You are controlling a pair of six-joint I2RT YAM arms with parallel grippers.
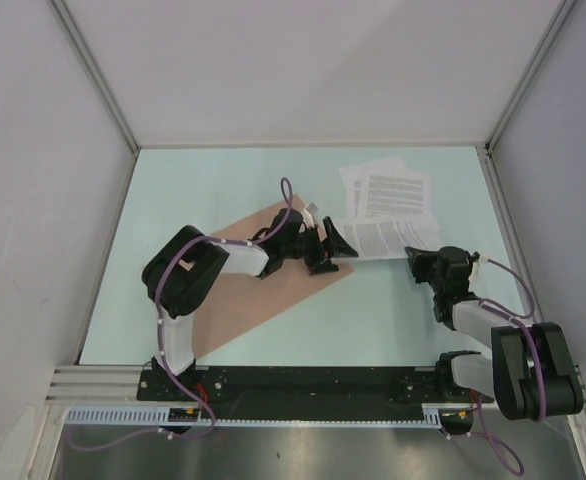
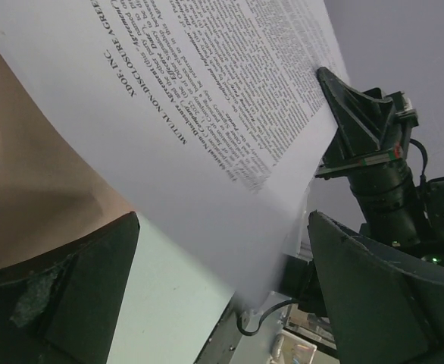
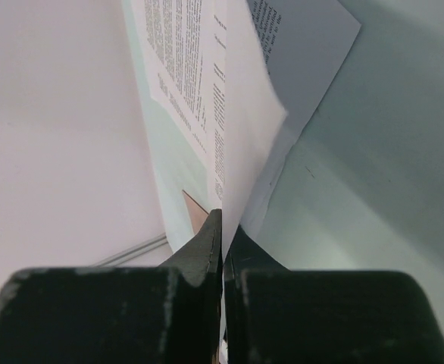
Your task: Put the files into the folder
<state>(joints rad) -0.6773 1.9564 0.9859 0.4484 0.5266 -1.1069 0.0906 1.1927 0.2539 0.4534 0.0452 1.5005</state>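
Observation:
The salmon-brown folder [image 1: 243,290] lies flat on the table at left centre, and a corner of it shows in the right wrist view [image 3: 196,211]. Printed files [image 1: 388,185] lie at the back right. One printed sheet [image 1: 378,238] is lifted off the table, with my right gripper [image 1: 420,262] shut on its near edge [image 3: 223,216]. Its other end reaches over the folder's right corner, between the wide-open fingers of my left gripper [image 1: 323,247]. In the left wrist view the sheet [image 2: 192,98] hangs between those fingers without touching them, and the right gripper [image 2: 358,114] pinches its far edge.
White walls with metal posts close the table at the back and both sides. The arm bases sit on a black rail [image 1: 303,380] along the near edge. The left arm lies across the folder.

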